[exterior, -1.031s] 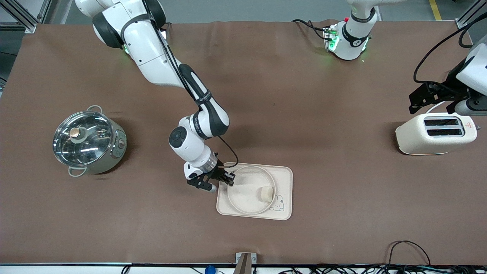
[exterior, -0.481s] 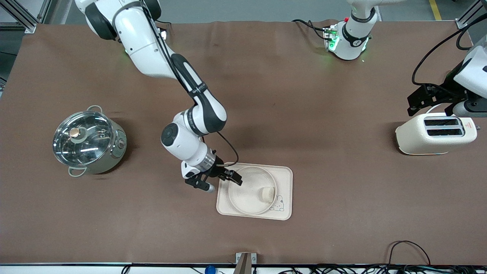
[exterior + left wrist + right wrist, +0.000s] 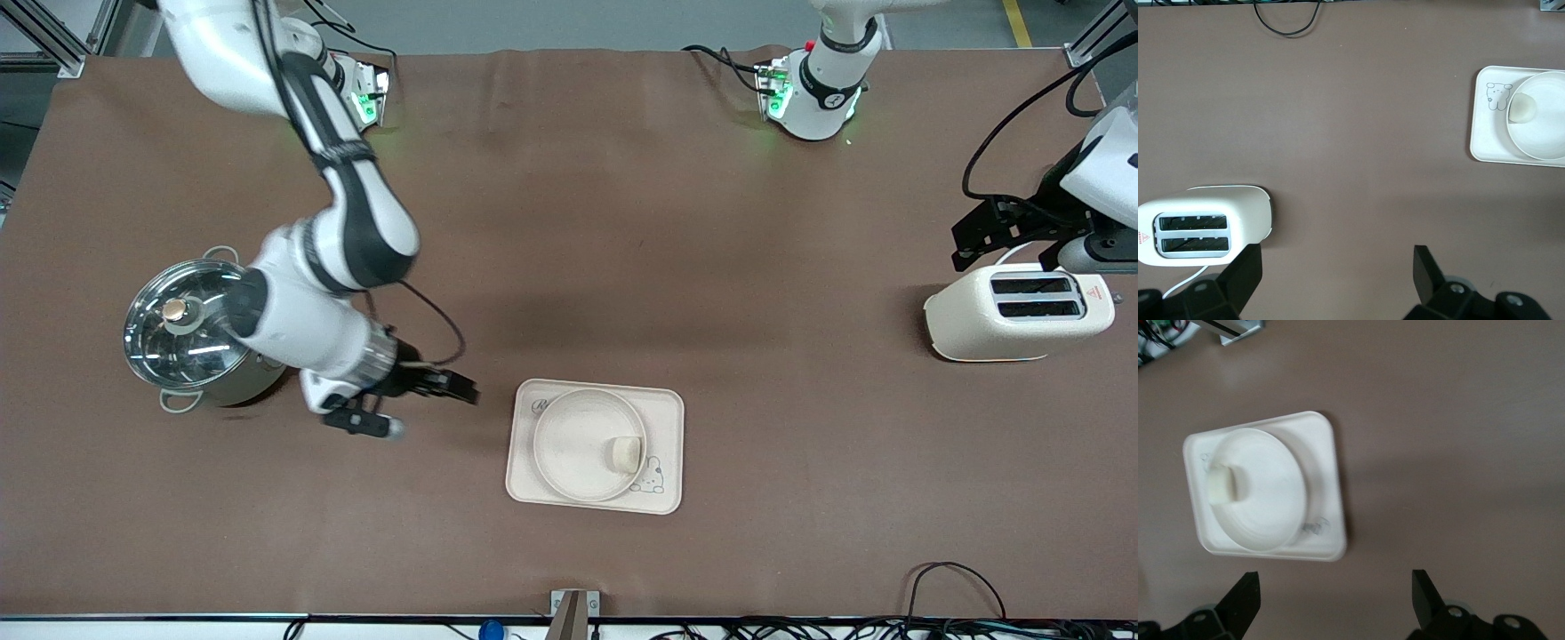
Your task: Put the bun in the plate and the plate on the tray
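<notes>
On tray [image 3: 662, 404]: round cream plate [image 3: 578, 440] w/ pale bun [image 3: 624, 452] — both pincers [image 3: 402, 411] [image 3: 1005, 233] agape, empty.

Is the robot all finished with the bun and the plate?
It looks finished: the bun sits in the plate, and the plate sits on the tray. The right gripper, jaws open, holds nothing beside the tray. The left gripper waits over the toaster. Nothing seems left.

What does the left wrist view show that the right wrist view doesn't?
Only the left wrist view shows the toaster and a black cable at the table edge. Both wrist views show a metal bracket at the table edge. Both show the bun lying in the plate, the plate resting on the tray, and each arm's own fingers, spread wide over bare table.
</notes>
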